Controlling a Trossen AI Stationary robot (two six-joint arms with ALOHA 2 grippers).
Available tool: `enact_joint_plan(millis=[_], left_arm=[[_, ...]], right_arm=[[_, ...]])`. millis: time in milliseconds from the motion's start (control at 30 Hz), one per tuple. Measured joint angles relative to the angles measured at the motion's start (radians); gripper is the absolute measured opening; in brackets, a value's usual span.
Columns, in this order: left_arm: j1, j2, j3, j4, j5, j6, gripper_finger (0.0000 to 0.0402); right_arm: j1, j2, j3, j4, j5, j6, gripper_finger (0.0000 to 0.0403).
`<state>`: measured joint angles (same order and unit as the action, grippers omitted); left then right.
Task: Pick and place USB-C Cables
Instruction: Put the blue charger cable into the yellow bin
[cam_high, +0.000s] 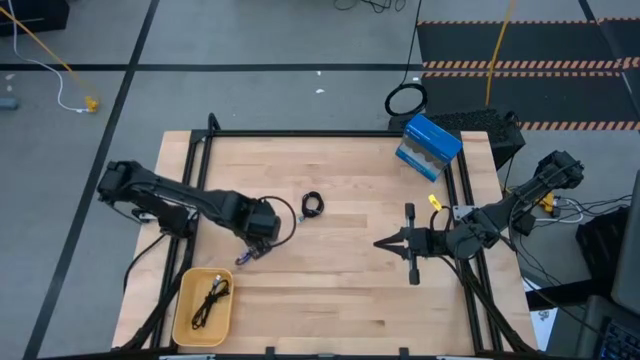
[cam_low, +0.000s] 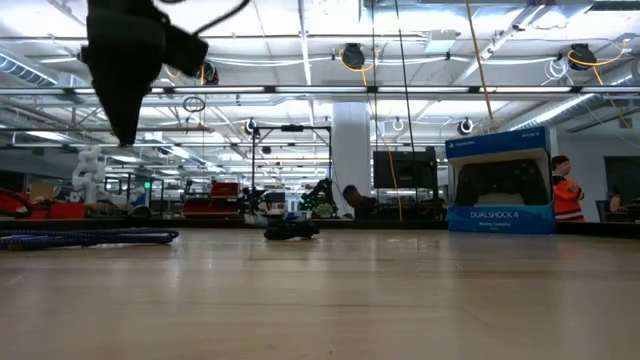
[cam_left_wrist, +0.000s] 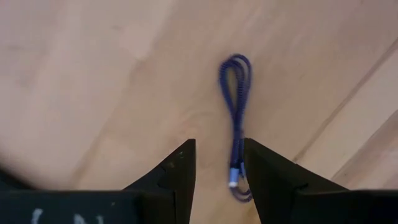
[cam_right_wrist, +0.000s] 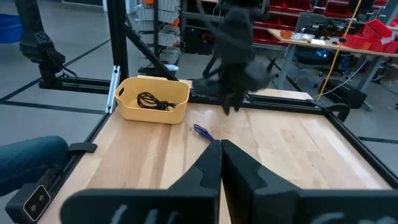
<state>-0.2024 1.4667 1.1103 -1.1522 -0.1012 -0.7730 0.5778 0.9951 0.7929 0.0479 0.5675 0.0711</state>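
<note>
A large robotics lab or industrial workshop. Beyond the wooden table (cam_high: 340, 290) in its black frame (cam_high: 300, 133), the low view shows a high open ceiling with strip lights (cam_low: 300, 62), pipes and hanging cables (cam_low: 400, 60). Red bins (cam_right_wrist: 348, 12) and cluttered workbenches (cam_right_wrist: 329, 37) fill the background. Hazard-striped mats (cam_high: 520, 65) lie on the grey floor (cam_high: 250, 40).

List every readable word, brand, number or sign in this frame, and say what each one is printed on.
"DUALSHOCK 4": white lettering on the front of the blue cardboard controller box, low view.
Logo in that box's top corner: too small to read.
The same box in the high view: print too blurred to read.
White marks on the left end effector's housing: cut off, unreadable.
Small label on dark hardware beside the right end effector: unreadable.
Nothing else legible.
</note>
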Motion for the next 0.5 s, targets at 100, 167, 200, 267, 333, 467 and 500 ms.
enact_joint_plan(millis=[100, 167, 200, 267, 333, 467, 500], left_arm=[[-0.003, 0.0, -0.07, 0.095, 0.026, -0.018, 0.0136], [-0.009, 0.0, -0.109, 0.137, 0.027, -0.04, 0.0136], [-0.01, 0.0, -0.127, 0.155, 0.026, -0.051, 0.0136], [-0.01, 0.0, -0.161, 0.2, 0.03, -0.065, 0.0136], [-0.01, 0.0, -0.186, 0.236, 0.032, -0.075, 0.0136], [-0.016, 0.0, -0.218, 0.288, 0.032, -0.103, 0.0136], [-0.016, -0.001, -0.23, 0.318, 0.032, -0.107, 0.0137]], right_arm=[[0.0, 0.0, 0.0, 0.0, 0.001, -0.001, 0.0], [0.0, 0.0, 0.0, 0.0, 0.002, -0.002, 0.0], [0.0, 0.0, 0.0, 0.0, 0.002, -0.003, 0.0], [0.0, 0.0, 0.0, 0.0, 0.003, -0.004, 0.0], [0.0, 0.0, 0.0, 0.0, 0.003, -0.004, 0.0], [0.0, 0.0, 0.0, 0.0, 0.003, -0.004, 0.0], [0.0, 0.0, 0.0, 0.0, 0.003, -0.004, 0.0]])
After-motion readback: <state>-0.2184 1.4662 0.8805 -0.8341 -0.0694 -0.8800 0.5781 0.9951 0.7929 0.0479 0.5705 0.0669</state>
